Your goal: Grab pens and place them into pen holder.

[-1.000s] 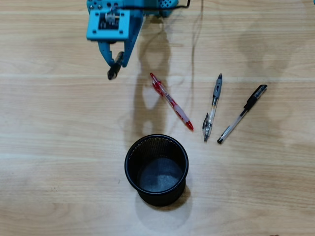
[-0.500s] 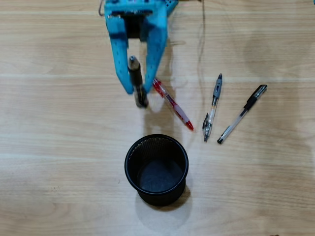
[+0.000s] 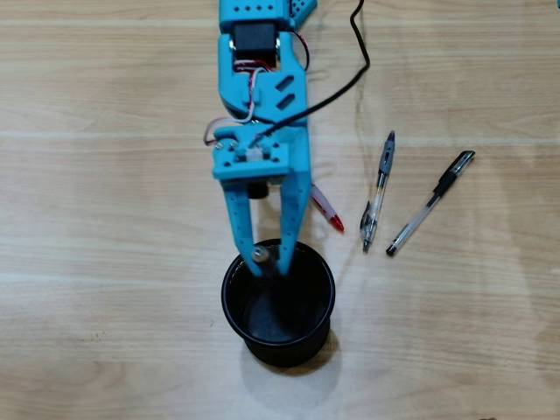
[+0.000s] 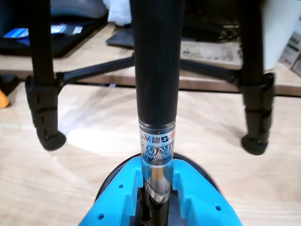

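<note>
My blue gripper (image 3: pixel 272 263) hangs over the mouth of the pen holder (image 3: pixel 289 354), a round black mesh cup, and is shut on a pen. That pen (image 4: pixel 157 70) stands upright between the jaws in the wrist view, with a black upper part and a clear printed barrel; from overhead only its end (image 3: pixel 260 255) shows. In the wrist view the holder's dark rim (image 4: pixel 207 177) curves behind the gripper (image 4: pixel 157 181). The red pen (image 3: pixel 329 213) lies mostly hidden under the arm. A grey-clear pen (image 3: pixel 378 191) and a clear stick pen with a black cap (image 3: pixel 430 203) lie to the right.
The arm's black cable (image 3: pixel 350 79) loops over the wooden table at the top. In the wrist view, black tripod legs (image 4: pixel 44 117) (image 4: pixel 256 117) stand on the table ahead, with clutter beyond the far edge.
The arm has swung from the upper left down the overhead view, carrying the pen, and now reaches over the holder's mouth, covering most of the red pen.
</note>
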You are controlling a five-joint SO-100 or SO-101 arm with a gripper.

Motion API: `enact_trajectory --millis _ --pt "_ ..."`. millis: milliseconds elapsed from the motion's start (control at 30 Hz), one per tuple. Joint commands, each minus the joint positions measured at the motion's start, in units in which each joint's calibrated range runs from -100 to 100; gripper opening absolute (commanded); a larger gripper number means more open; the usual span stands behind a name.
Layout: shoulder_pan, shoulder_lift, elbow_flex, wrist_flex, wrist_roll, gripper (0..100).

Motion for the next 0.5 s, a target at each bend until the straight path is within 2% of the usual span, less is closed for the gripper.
enact_trajectory --millis 0,467 --pt "-0.5 0.7 -0.5 -1.7 -0.2 2" --pt "-0.7 0.9 4.5 -1.5 -0.2 4"
